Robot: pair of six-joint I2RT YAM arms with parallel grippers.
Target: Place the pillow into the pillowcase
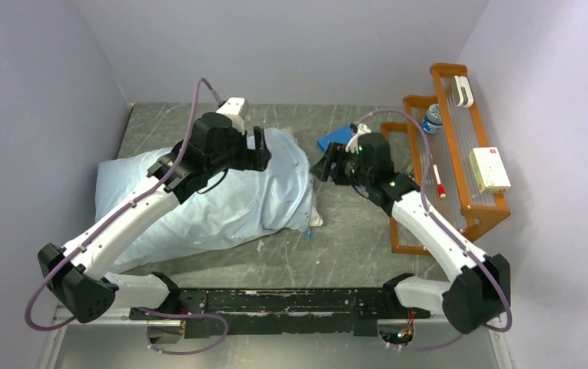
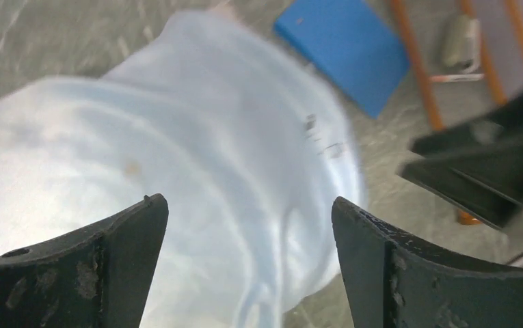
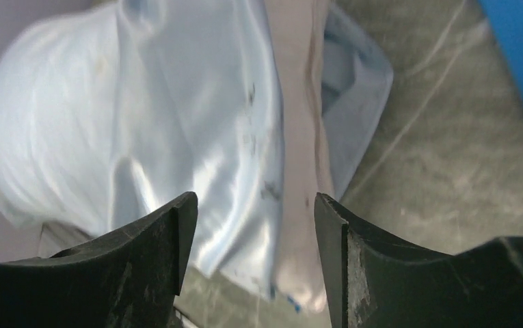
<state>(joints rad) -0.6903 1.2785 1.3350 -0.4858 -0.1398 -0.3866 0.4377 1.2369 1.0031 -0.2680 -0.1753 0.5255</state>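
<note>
1. Left hand, fingers apart and holding nothing, hangs over the light blue pillowcase on the worktop.
2. Right hand, also spread, faces its open end, where the pillow edge shows.

The light blue wrinkled cloth pillowcase lies left of centre on the grey stone-patterned surface, with the plump off-white fabric pillow inside it, one edge showing at its right end. Behind and to the right lies a flat blue square, beside the orange wooden rack.
</note>
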